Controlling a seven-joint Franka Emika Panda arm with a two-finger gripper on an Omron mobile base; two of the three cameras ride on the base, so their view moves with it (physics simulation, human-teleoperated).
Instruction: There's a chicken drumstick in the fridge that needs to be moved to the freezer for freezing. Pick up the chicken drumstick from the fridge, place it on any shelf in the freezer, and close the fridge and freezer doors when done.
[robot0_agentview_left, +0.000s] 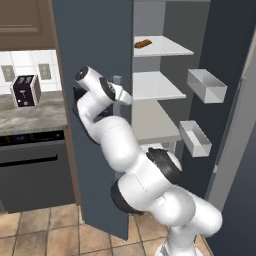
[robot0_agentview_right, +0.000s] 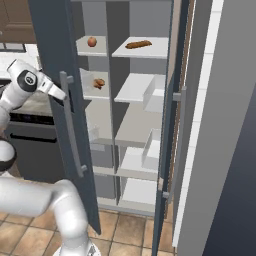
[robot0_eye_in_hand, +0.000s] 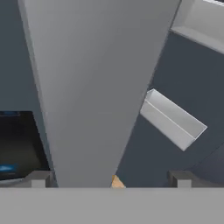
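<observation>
Grey fridge (robot0_agentview_right: 95, 100) interior, chicken drumstick (robot0_agentview_right: 99, 83) on its shelf, well apart from spread, empty fingers (robot0_eye_in_hand: 39, 178).

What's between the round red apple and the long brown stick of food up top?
In the right base view, a grey upright partition wall parts the round red-orange apple, left, from the long brown stick-shaped food, right.

Matt slate-blue fridge and freezer doors (robot0_agentview_right: 60, 100), smooth pale grey shelf (robot0_agentview_left: 155, 85), translucent plastic-looking door bins (robot0_agentview_left: 206, 85), glossy white arm (robot0_agentview_left: 130, 165) with dark joints, speckled stone-like counter (robot0_agentview_left: 30, 117), shiny metal toaster (robot0_agentview_left: 26, 90), terracotta tile floor (robot0_agentview_left: 40, 227) (slightly mottled), glossy orange-brown chicken drumstick (robot0_agentview_right: 99, 83).
</observation>
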